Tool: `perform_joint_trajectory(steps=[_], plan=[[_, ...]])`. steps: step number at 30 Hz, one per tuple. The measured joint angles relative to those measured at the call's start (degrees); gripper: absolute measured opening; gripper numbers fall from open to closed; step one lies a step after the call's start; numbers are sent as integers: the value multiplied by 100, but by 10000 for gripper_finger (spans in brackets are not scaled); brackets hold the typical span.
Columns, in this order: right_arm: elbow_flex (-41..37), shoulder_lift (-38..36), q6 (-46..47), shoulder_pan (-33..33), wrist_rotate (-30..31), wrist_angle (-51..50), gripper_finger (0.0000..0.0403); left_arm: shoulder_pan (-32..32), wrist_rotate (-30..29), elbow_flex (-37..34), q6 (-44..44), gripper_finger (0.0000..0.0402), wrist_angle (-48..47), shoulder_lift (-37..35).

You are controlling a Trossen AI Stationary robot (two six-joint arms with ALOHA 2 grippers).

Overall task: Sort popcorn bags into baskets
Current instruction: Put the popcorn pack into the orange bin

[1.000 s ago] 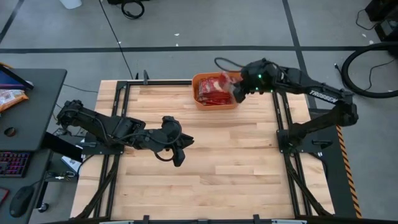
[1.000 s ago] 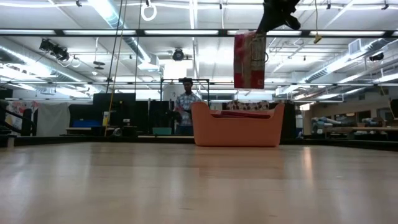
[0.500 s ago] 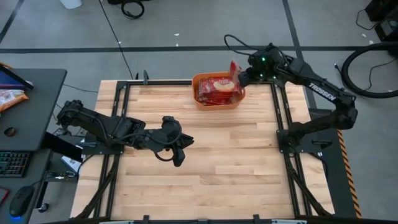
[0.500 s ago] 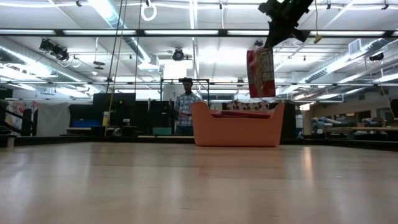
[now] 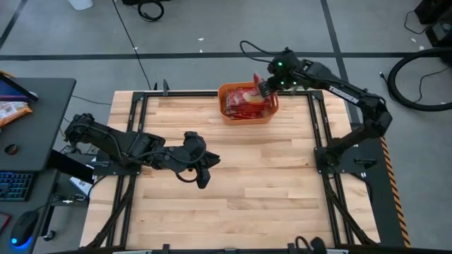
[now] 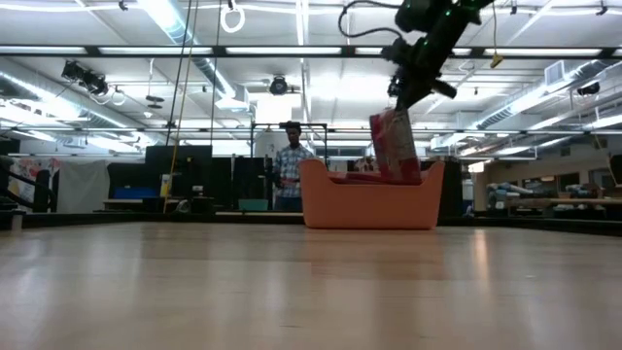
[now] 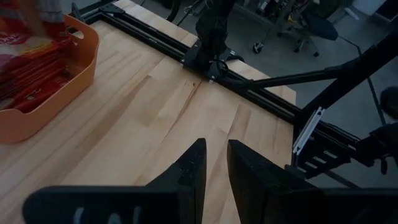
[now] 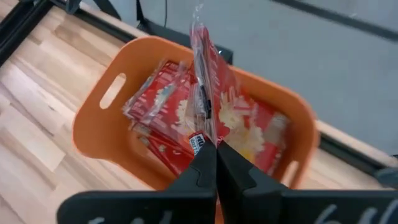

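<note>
Your right gripper (image 5: 264, 86) sits above the far right edge of the orange bin (image 5: 227, 115), which stands at the far edge of the wooden table (image 5: 268, 183), right of centre. Its two dark fingers (image 8: 205, 171) are clenched on the top edge of one red popcorn bag (image 6: 395, 148). In the low view this bag hangs on edge, slightly tilted, with its lower end dipping below the bin's rim on the right side. In the right wrist view you see the held bag edge-on, directly over the bin's interior.

Inside the bin lie the other popcorn bags (image 5: 241, 101), red packets with cream labels, stacked loosely and overlapping; their number cannot be told. The bin has a slot handle (image 8: 112, 91) cut in one end wall.

Your left gripper (image 5: 205, 174) is held high over the table, just left of its centre, well apart from the bin. Its fingers (image 7: 194, 168) stand slightly parted in the left wrist view, with bare wood showing through the narrow gap between them, and they grasp nothing.

Beyond the table, the low view shows a person (image 6: 289, 173) in a checked shirt standing just left of the bin's outline, far back in the room. To the left of the table, the high view shows a dark desk (image 5: 42, 113) with an orange-and-white snack packet (image 5: 13, 110) and a keyboard (image 5: 14, 186).
</note>
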Motion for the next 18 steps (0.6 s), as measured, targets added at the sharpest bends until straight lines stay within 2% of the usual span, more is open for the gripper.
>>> perform_joint_trajectory(steps=[9, 18], plan=[[0, 746, 277, 242, -511, 633, 3, -28, 18, 0, -151, 68, -1, 0], [0, 1364, 406, 457, -772, 1089, 3, -59, 23, 0, -301, 68, -2, 0]])
